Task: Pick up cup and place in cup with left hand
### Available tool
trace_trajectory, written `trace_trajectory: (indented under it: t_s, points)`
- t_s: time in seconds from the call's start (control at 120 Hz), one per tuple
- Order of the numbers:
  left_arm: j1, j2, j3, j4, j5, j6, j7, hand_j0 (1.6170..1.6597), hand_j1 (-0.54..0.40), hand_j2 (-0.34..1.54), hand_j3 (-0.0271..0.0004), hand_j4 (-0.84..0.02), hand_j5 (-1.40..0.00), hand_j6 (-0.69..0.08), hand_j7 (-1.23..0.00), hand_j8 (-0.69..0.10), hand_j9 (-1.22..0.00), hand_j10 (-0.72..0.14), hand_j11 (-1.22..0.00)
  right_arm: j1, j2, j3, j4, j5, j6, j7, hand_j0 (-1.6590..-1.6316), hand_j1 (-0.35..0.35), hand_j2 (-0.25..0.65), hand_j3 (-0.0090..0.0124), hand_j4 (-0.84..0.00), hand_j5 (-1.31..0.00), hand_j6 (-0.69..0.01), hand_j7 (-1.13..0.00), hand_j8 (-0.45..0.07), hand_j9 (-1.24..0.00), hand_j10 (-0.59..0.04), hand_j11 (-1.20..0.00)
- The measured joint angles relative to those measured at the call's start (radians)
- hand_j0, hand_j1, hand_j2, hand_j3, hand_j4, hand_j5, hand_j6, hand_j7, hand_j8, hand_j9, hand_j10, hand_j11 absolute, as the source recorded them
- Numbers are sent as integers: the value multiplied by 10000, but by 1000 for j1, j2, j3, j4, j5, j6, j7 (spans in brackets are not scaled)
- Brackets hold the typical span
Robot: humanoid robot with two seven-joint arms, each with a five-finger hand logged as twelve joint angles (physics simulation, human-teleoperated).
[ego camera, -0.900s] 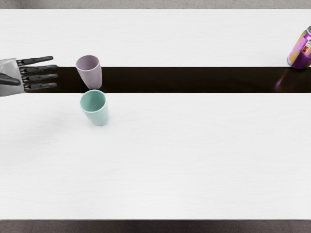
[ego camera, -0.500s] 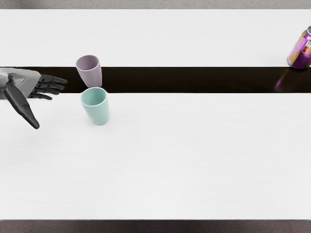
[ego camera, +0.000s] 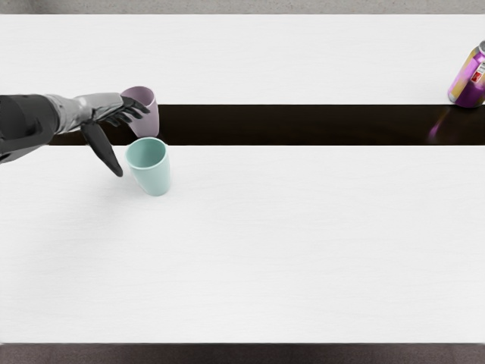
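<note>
cup, teal, upright just beside mauve cup. left hand spread, grasping nothing. teal one judged light, stiff, smooth enough to slip; recommended hold: around upper sides, below rim.

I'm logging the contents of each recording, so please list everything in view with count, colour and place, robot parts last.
Mint cup: one, pale green, upright at left, nearer than the other cup.
Mauve cup: one, dusty purple, just behind the mint cup, partly hidden by the hand.
Drink can: one, purple and yellow, at the right edge, partly cut off.
Table: one, white, filling most of the view.
Band: one, black, running crosswise between the table's white areas.
Left hand: one, grey and black, open at the cups.
Left arm: one, dark grey, entering at left.
</note>
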Motion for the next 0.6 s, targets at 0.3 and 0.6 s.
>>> trace_trajectory:
  t_s: [0.3, 0.6]
  points:
    - [23, -39, 2, -1, 52, 53, 0, 16580, 760, 482, 0, -2328, -2983, -2339, -2981, -2335, -2980, -2322, -2978, 0, 0, 0, 0, 0, 0, 0, -16581, -3489, -2, 0, 0, 1, 5, 0, 4, 0, 3, 0]
    - [31, -76, 43, -1, 101, 127, 0, 16580, 667, 500, 0, -2404, -3085, -2414, -3083, -2411, -3081, -2398, -3080, 0, 0, 0, 0, 0, 0, 0, -16581, -3489, -3, 0, 0, 0, 5, 0, 3, 0, 2, 0]
